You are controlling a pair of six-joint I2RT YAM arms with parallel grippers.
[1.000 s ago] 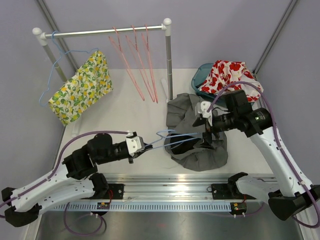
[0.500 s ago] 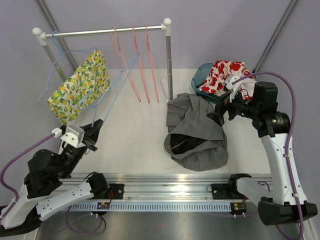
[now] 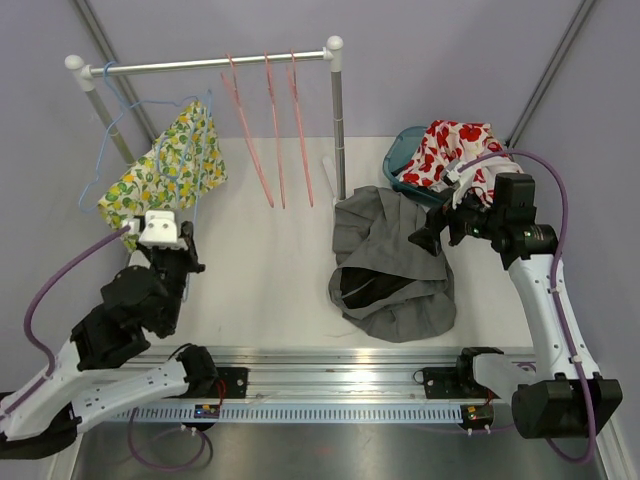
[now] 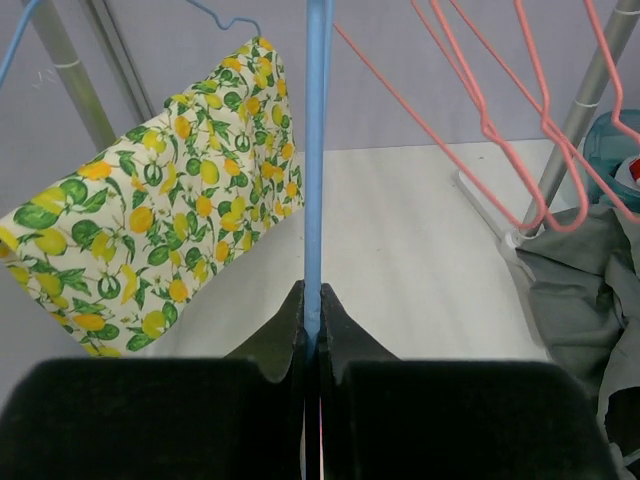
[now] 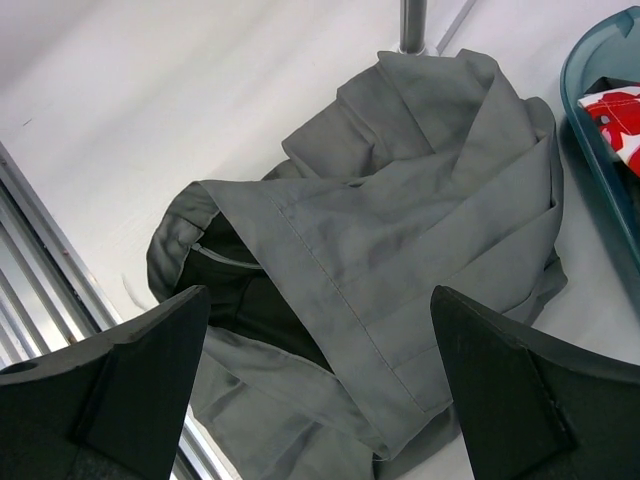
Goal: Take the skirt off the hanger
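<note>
From above, a teal plastic basket (image 3: 393,160) at the upper right holds a red-and-white floral cloth (image 3: 450,150). The crumpled grey skirt (image 3: 390,270) lies right of centre on the white table (image 3: 270,260), which is bare to its left. The right gripper (image 3: 432,238) hovers at the skirt's upper right edge; the left gripper (image 3: 187,252) is well apart, at the far left.

Left wrist: the jaws pinch a blue wire hanger (image 4: 316,150), with a lemon-print cloth (image 4: 150,230) on the left.

Right wrist: the fingers are spread wide and hold nothing, with the skirt below them.
</note>
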